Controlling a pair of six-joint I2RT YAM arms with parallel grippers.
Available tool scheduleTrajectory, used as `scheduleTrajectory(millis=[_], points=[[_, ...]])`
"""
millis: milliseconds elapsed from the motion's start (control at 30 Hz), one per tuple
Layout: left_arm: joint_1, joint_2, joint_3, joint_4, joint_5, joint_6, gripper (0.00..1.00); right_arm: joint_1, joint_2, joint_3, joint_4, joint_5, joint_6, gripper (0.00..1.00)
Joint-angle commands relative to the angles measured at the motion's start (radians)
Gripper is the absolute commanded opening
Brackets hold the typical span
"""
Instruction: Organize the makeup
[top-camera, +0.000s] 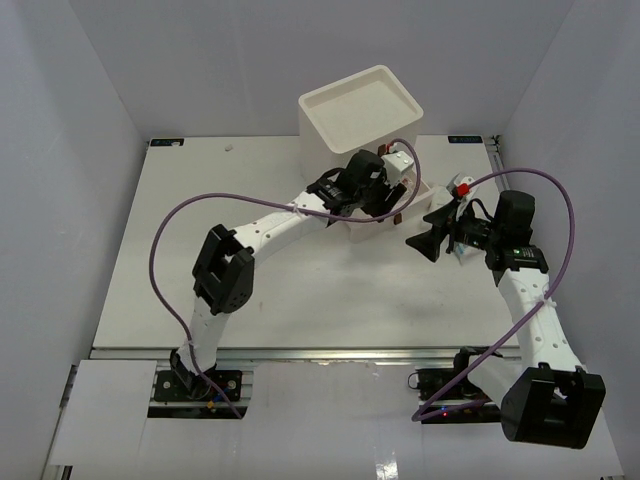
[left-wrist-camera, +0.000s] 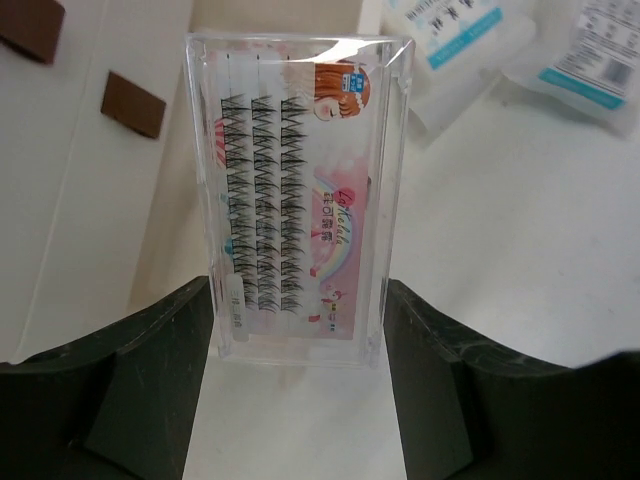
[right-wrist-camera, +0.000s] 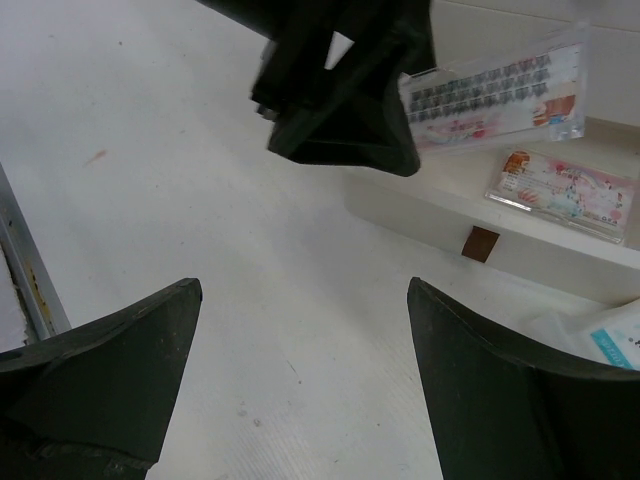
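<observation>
Left wrist view: the left gripper (left-wrist-camera: 298, 330) clamps a clear lash case (left-wrist-camera: 300, 200) upright between its fingers, beside the drawer box (left-wrist-camera: 60, 200), with blue-print sachets (left-wrist-camera: 455, 40) lying just beyond. Right wrist view: the right gripper (right-wrist-camera: 300, 340) hangs wide open and empty over the table (right-wrist-camera: 150, 150), facing an open drawer (right-wrist-camera: 430, 200) where a second lash case (right-wrist-camera: 560, 195) lies flat.

Left arm (top-camera: 265, 232) and right arm (top-camera: 535, 320): white links, black joint housings, looping purple cables (top-camera: 152, 260), matte black wedge-shaped fingers (right-wrist-camera: 100, 380)
</observation>
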Motion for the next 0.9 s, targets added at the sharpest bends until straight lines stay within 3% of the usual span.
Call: scheduleTrajectory(millis=[0,267,400,533,867], points=[[0.005,0.107,0.161,-0.008,-0.115,0.093,0.19,-0.020,-0.014,-0.004,0.035,-0.038,0.012,0.90],[0.004,0.214,0.241,-0.007,-0.202,0.148,0.42,-0.033,-0.006,-0.008,0.041,-0.050,0.015,0.90],[0.005,0.214,0.233,-0.005,-0.221,0.145,0.68,-0.038,0.002,-0.012,0.042,-0.055,0.016,0.90],[0.004,0.179,0.213,-0.003,-0.184,0.120,0.87,-0.041,0.007,-0.013,0.042,-0.060,0.016,0.90],[0.004,0.068,0.141,-0.002,-0.112,0.069,0.93,-0.059,0.019,-0.018,0.043,-0.072,0.016,0.90]])
